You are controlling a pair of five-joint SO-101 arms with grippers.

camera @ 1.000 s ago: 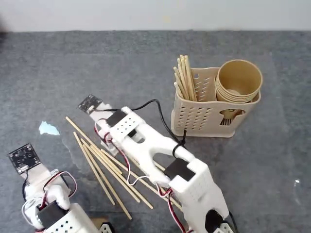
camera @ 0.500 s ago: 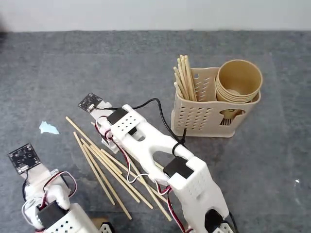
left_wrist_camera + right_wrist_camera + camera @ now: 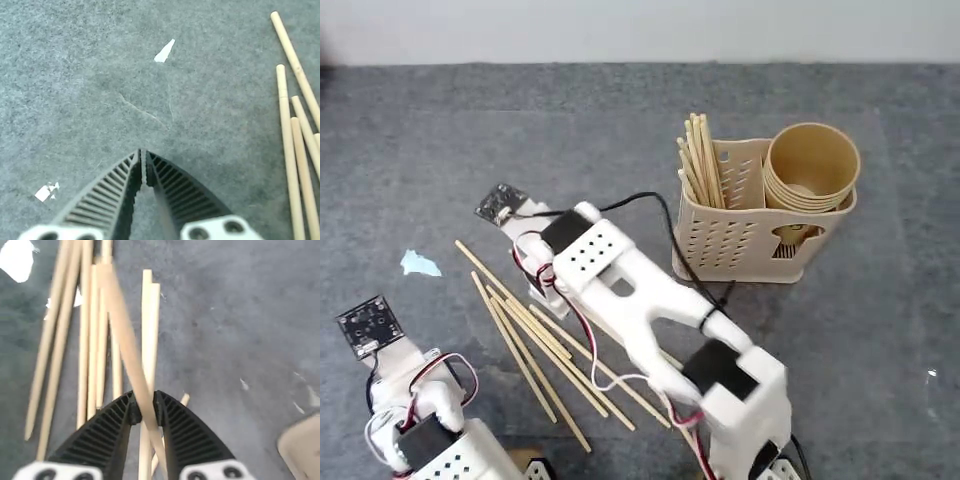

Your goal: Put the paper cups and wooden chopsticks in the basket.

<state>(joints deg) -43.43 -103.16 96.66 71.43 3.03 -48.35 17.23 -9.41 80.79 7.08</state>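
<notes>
R gripper (image 3: 145, 411): jaws almost closed, pinching one pale wooden chopstick (image 3: 121, 322) betw. its ribbed black fingers (image 3: 107, 435). The stick runs out past the tips at a slant and crosses over other sticks. A short bit pokes out behind the tips.

Just beyond and under the R tips are the loose wooden chopsticks (image 3: 87, 345), a rough fan lying flat on the grey felt-like table mat (image 3: 235, 315). A large white paper scrap (image 3: 17, 255) sits past the far ends of the fan.

The beige perforated plastic basket (image 3: 740, 240) is well apart from the R gripper, on the other side of the R arm from the loose pile. Its narrow compartment holds a bundle of upright chopsticks (image 3: 700, 160). The wide compartment holds a stack of tan paper cups (image 3: 812, 160).

L gripper (image 3: 142, 167): jaws fully together, tips touching, nothing held, over bare mat. Ends of several loose sticks lie near, off to one side of it. A small white sliver of paper (image 3: 164, 51) lies ahead of the tips, and white crumbs (image 3: 46, 191) lie close beside one finger. The basket is far from the L gripper, w/ the R arm between.
</notes>
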